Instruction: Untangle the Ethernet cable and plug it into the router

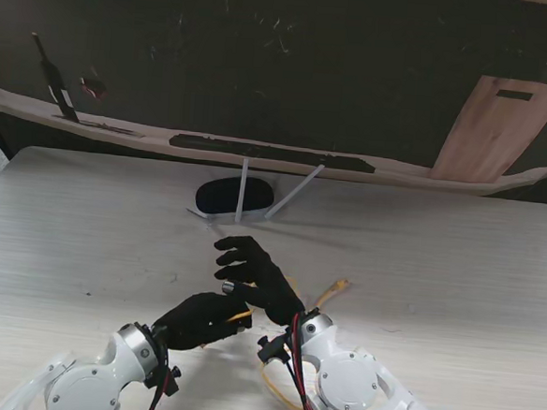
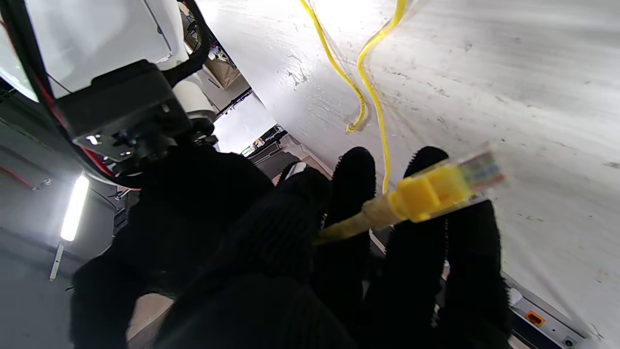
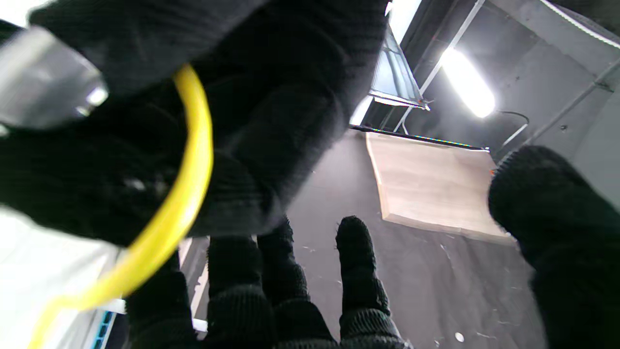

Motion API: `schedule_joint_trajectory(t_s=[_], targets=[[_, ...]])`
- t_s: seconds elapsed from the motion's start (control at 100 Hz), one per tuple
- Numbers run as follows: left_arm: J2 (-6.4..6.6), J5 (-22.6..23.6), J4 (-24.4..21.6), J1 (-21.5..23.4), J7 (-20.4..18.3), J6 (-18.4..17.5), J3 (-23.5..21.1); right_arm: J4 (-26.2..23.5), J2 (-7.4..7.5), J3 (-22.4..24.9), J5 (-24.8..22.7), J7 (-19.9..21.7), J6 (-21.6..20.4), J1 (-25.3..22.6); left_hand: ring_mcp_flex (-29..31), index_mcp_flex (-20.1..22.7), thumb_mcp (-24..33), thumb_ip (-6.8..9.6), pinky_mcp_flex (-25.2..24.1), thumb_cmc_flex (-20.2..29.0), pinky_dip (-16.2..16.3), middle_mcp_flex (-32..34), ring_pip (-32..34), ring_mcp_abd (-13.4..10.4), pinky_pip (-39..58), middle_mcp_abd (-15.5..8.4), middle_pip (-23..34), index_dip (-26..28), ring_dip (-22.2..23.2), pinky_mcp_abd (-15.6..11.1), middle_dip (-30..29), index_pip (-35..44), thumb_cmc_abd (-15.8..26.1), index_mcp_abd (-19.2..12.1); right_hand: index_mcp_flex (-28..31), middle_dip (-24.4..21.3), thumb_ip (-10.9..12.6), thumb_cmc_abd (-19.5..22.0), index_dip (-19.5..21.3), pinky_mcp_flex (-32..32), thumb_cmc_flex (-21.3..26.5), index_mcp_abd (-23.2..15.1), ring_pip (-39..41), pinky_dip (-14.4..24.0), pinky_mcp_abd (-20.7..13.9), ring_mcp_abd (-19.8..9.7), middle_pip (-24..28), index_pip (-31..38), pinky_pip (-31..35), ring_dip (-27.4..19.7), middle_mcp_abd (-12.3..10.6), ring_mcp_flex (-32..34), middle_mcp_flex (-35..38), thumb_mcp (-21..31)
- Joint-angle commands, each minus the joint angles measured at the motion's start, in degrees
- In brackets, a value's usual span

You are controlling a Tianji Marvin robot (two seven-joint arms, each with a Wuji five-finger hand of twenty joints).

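Near the front edge of a pale wood-grain table point(image 1: 456, 274), two black-gloved robot hands meet over a yellow Ethernet cable point(image 1: 328, 290). From the stand's view, the left hand point(image 1: 202, 320) is curled closed around the cable, just beside the right hand point(image 1: 253, 271), which reaches a little farther from me with its fingers bent; the two hands touch or nearly touch.

The left wrist view shows the cable's plug point(image 2: 443, 186) — a yellow boot with a clear connector tip — sticking out past the left hand's fingers point(image 2: 356, 194), with the cord pinched between them. More loose yellow cable lies in loops on the table beyond it.

The right wrist view shows a thick yellow strand point(image 3: 189, 194) curving across the other glove, while the right hand's fingers point(image 3: 356, 261) are spread with nothing between them, so it appears to hold nothing.

Farther from me, near the middle of the table, sits the router point(image 1: 234, 198) — a dark oval body with two white antennas point(image 1: 293, 192) leaning up from it, well apart from the hands. Slack cable trails on the table to the right of the hands and back toward the right arm's white wrist point(image 1: 346, 379).
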Motion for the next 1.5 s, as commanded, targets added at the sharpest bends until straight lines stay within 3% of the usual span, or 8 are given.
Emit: schedule_joint_trajectory(t_s=[0.0, 0.2, 0.34, 0.51, 0.86, 1.15, 1.26, 1.49], targets=[[-0.24, 0.0, 0.1, 0.4, -0.2, -0.6, 0.0, 0.6, -0.52, -0.5, 0.3, 1.4, 1.3, 0.1, 0.4, -0.7, -0.7, 1.42, -0.1, 4.1, -0.2, -0.4, -0.6, -0.6, -0.1, -2.1, -0.1, 0.4, 0.8, -2.4, 1.4, 0.5, 3.0, -3.3, -2.0, -0.8, 1.0, 1.9, 0.5, 1.1, -1.2, -2.6, -0.1, 1.3, 3.0, 0.9, -0.2, 1.0, -1.5, -1.1, -2.9, -0.2, -1.9, -2.1], [-0.66, 0.5, 0.5, 0.9, 2.0, -1.7, -0.6, 0.7, -0.39, -0.3, -0.7, 2.0, 5.8, -0.1, 0.9, -0.7, -0.9, 1.31, 0.4, 4.1, -0.2, -0.1, -0.5, -0.5, 0.2, -2.2, 0.0, 0.5, 1.1, -2.2, 1.5, 0.6, 3.0, -3.5, -2.4, -1.1, 2.0, 6.0, -1.1, 7.9, 0.2, -3.7, 3.6, 10.1, 16.1, 8.2, -0.2, -0.8, 5.4, 0.1, -3.4, 4.1, -3.1, -8.3], [-1.02, 1.2, 0.6, 1.4, 3.9, -1.9, -1.1, 0.1, -0.18, 0.4, -3.4, 1.3, 7.6, -1.0, 1.4, -0.7, -0.9, 1.27, 1.1, 4.1, 0.0, 0.1, -0.2, -0.3, 0.7, -2.0, 0.2, 0.4, 1.2, -2.0, 1.4, 0.6, 2.8, -3.3, -2.4, -1.0, 3.1, 8.8, -1.4, 15.2, 2.0, -3.7, 13.7, 16.6, 17.6, 10.1, 0.1, -1.1, 24.2, 3.9, -2.2, 10.9, -1.9, -14.0], [-1.19, 2.8, 0.5, 1.8, 5.0, -1.2, -1.4, -0.6, -0.01, 1.7, -7.2, -0.5, 8.4, -2.2, 2.4, -0.6, -1.0, 1.21, 2.1, 4.1, 0.5, 0.4, 0.5, 0.0, 1.7, -1.9, 0.7, 0.4, 1.5, -1.6, 1.4, 0.7, 2.7, -3.1, -1.5, -0.3, 5.7, 9.7, -0.3, 26.0, 4.7, 0.1, 31.8, 18.2, 12.8, 13.0, 1.2, 1.2, 56.7, 9.7, 1.3, 18.7, 3.5, -23.7], [-1.38, 7.9, 0.9, 1.5, 7.9, 0.3, -0.6, -3.3, 2.23, 5.2, -13.7, 3.7, 11.7, -4.0, 4.4, 0.2, -1.7, 1.2, 4.0, 3.8, 1.6, 2.1, 2.4, 0.3, 3.9, -1.9, 2.3, -0.1, 1.9, -1.0, 0.9, 0.2, 1.6, -3.5, 16.1, 0.9, 5.9, 1.6, -0.2, 52.5, 9.1, 9.8, 52.2, 7.3, -3.9, 8.6, 3.4, -4.6, 83.1, 8.4, 5.0, 38.9, 19.4, -19.7], [-1.42, 9.4, 1.0, 1.4, 8.6, 1.0, -0.3, -3.9, 3.2, 5.9, -15.2, 6.8, 13.2, -3.9, 4.8, 0.2, -1.3, 1.21, 4.3, 3.3, 2.0, 2.3, 2.9, 0.3, 4.4, -1.9, 3.0, -0.3, 1.9, -0.8, 0.6, -0.3, 1.2, -2.5, 36.9, 0.8, 7.3, 2.0, 0.3, 54.0, 21.2, 15.1, 62.9, 17.0, -10.5, 5.6, 6.2, -3.7, 86.5, 11.5, 9.4, 39.3, 36.3, -25.6], [-1.43, 10.3, 1.1, 1.3, 9.1, 1.4, -0.1, -3.6, 3.34, 5.6, -14.8, 7.6, 12.9, -3.5, 4.9, 0.2, -1.1, 1.2, 4.3, 2.9, 2.1, 2.4, 3.0, 0.4, 4.4, -2.0, 3.2, -0.3, 1.9, -0.8, 0.5, -0.5, 1.2, -2.4, 41.0, 0.6, 3.6, -1.1, 1.2, 54.1, 15.0, 12.9, 64.2, 19.3, -10.4, 5.5, 8.0, -0.3, 86.5, 13.4, 8.8, 39.3, 41.4, 0.9], [-1.4, 11.4, 1.4, 1.0, 9.4, 2.2, 0.5, -2.9, 3.64, 5.0, -13.4, 9.3, 11.3, -2.6, 5.0, -0.2, -0.7, 1.12, 4.4, 2.1, 2.2, 2.4, 3.2, 0.2, 4.4, -2.2, 3.7, -0.5, 1.7, -0.7, 0.0, -1.2, 0.8, -1.7, 40.5, 0.2, -4.3, 4.8, -11.3, 53.4, 25.7, 9.7, 65.4, 15.5, -6.3, 4.9, 11.0, 11.9, 86.5, 15.2, 7.5, 39.4, 48.8, 1.0]])
